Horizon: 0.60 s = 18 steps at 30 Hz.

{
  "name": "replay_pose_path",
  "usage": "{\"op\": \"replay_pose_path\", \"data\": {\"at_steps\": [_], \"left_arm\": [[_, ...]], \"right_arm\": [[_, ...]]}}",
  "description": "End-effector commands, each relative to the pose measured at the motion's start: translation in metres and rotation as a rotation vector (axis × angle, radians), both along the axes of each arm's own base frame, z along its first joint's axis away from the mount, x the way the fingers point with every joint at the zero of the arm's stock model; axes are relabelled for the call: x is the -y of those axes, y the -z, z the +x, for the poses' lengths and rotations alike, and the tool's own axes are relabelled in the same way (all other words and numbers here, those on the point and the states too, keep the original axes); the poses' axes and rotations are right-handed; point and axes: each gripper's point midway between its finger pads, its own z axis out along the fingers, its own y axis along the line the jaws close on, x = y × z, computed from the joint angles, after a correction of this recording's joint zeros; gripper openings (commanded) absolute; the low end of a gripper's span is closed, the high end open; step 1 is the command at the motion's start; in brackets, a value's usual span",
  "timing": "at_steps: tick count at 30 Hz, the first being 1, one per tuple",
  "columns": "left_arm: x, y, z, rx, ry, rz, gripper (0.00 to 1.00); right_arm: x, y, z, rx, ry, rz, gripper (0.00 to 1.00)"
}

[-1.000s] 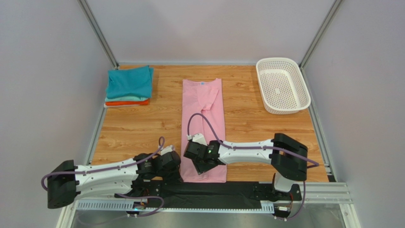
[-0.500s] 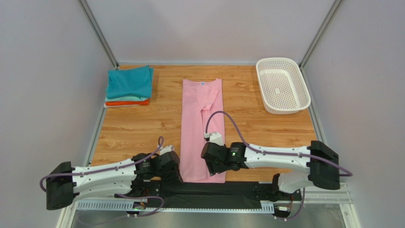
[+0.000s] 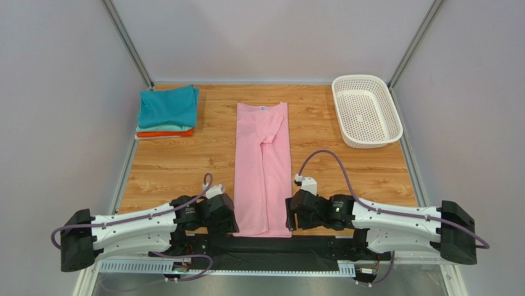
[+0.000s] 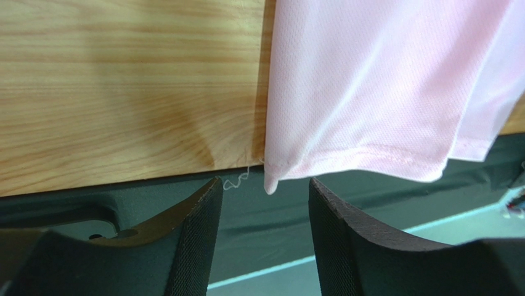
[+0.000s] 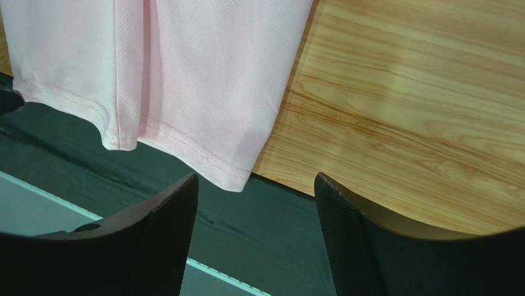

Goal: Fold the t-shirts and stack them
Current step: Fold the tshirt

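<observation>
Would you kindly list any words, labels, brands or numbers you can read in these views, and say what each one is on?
No text can be read in any view.
neck label on the pink t-shirt: only a tiny mark, too small to read.
basket and folded stack: no lettering visible.

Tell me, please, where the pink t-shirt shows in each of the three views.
Top external: the pink t-shirt lies as a long strip down the middle of the wooden table, from far side to near edge.
Left wrist: upper right, one corner hanging past the table's edge.
Right wrist: upper left, likewise overhanging.
Shared landmark: the stitched bottom hem at the table's near edge.
</observation>
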Motion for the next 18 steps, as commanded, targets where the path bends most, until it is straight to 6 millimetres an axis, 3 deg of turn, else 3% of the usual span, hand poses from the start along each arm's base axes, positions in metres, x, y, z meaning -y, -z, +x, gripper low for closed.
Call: {"op": "replay_pose_path", "data": {"at_steps": [1, 5, 9, 11, 12, 14, 15, 18], "left_arm": [[0.006, -0.007, 0.014, 0.055, -0.007, 0.032, 0.61], [0.007, 0.004, 0.016, 0.034, -0.001, 0.075, 0.52], [0.023, 0.014, 0.011, -0.007, 0.026, 0.028, 0.40], [0.024, 0.018, 0.006, -0.041, 0.043, 0.042, 0.27], [0.022, 0.020, 0.004, -0.054, 0.046, 0.051, 0.14], [0.020, 0.024, -0.004, -0.088, 0.058, 0.057, 0.00], [0.017, 0.026, -0.006, -0.101, 0.055, 0.061, 0.00], [0.011, 0.027, -0.014, -0.129, 0.054, 0.055, 0.00]], "right_arm": [[-0.033, -0.004, 0.003, -0.019, 0.006, 0.147, 0.71], [-0.034, 0.015, -0.001, -0.060, -0.032, 0.078, 0.69], [-0.036, 0.028, -0.006, -0.100, -0.054, 0.050, 0.65], [-0.039, 0.033, -0.011, -0.130, -0.073, 0.044, 0.61], [-0.038, 0.037, -0.013, -0.144, -0.080, 0.029, 0.55], [-0.036, 0.042, -0.018, -0.175, -0.073, 0.021, 0.46], [-0.038, 0.042, -0.027, -0.226, -0.074, 0.041, 0.37], [-0.029, 0.046, -0.038, -0.273, -0.068, 0.048, 0.27]]}}
